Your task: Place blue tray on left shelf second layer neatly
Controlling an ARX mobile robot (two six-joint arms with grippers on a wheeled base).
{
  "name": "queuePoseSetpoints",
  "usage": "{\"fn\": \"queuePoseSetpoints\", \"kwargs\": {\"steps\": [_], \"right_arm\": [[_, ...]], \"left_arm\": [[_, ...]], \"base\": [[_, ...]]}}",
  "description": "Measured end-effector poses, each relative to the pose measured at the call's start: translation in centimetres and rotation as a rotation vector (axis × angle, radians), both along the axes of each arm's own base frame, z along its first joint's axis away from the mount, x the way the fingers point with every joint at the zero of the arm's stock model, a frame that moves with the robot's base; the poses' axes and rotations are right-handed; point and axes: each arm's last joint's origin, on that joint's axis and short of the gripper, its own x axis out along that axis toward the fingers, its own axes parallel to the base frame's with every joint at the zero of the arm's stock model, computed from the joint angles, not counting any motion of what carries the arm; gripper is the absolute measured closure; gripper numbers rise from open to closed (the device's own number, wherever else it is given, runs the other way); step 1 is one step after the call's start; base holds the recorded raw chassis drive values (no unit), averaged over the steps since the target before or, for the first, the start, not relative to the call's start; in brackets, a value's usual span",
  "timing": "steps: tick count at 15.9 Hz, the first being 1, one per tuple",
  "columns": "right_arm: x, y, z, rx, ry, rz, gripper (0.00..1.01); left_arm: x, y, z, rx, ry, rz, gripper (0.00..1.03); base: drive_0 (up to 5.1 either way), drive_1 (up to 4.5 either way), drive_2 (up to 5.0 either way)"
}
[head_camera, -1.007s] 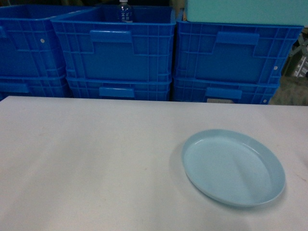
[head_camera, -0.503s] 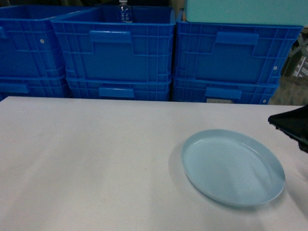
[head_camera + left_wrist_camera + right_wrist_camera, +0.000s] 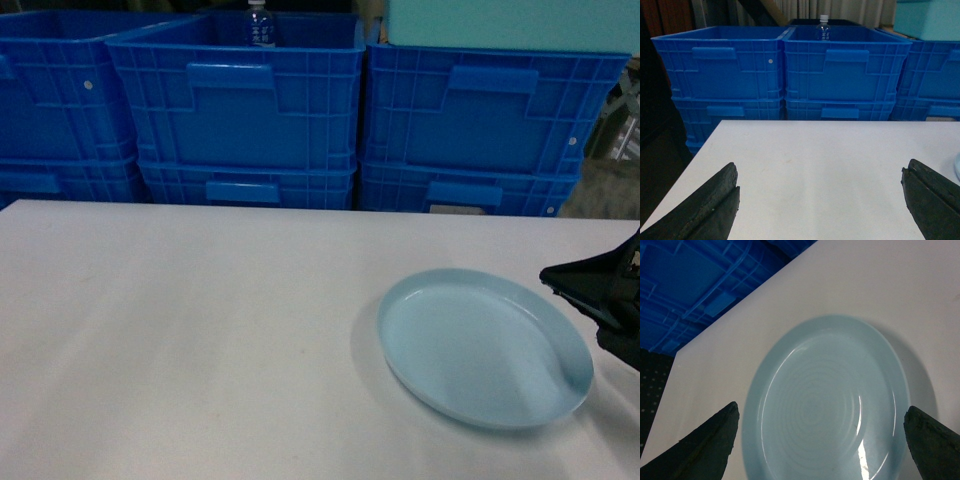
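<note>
The blue tray [image 3: 484, 346], a pale round shallow dish, lies flat on the white table [image 3: 200, 320] at the right. My right gripper [image 3: 592, 303] is open at the view's right edge, just beside and above the tray's right rim. In the right wrist view the tray [image 3: 826, 400] fills the space below my right gripper [image 3: 821, 410], whose black fingers stand wide apart with nothing between them. My left gripper [image 3: 819, 170] is open over bare table and does not show in the head view. The left shelf is out of view.
Stacked dark-blue ribbed crates [image 3: 235, 105] line the far side of the table. A water bottle [image 3: 259, 24] stands in the middle crate, and a teal box [image 3: 510, 22] rests on the right one. The table's left edge [image 3: 695, 160] drops off to dark floor.
My right gripper has come into the head view from the right edge and moved left and down toward the tray's right rim. The tray has not moved.
</note>
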Motion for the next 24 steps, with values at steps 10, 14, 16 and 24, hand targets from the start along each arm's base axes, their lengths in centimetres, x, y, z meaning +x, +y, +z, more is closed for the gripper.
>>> {"fn": "queuePoseSetpoints", "kwargs": {"steps": [10,14,16,24], "right_arm": [[-0.4,-0.2,-0.8,-0.038,0.064,-0.01,0.03],[-0.5,-0.3,-1.2,-0.039,0.079,-0.009,0.03],[-0.5,-0.2,-1.3,-0.038,0.087,-0.008,0.03],[-1.0,0.7,-1.5,-0.04,0.12,0.001,0.03]], "left_arm": [[0.0,0.0,0.0,0.0,0.0,0.0,0.05],[0.0,0.0,0.0,0.0,0.0,0.0,0.05],[0.0,0.0,0.0,0.0,0.0,0.0,0.05],[0.0,0.0,0.0,0.0,0.0,0.0,0.05]], "base": [[0.0,0.0,0.0],[0.0,0.0,0.0],[0.0,0.0,0.0],[0.0,0.0,0.0]]}}
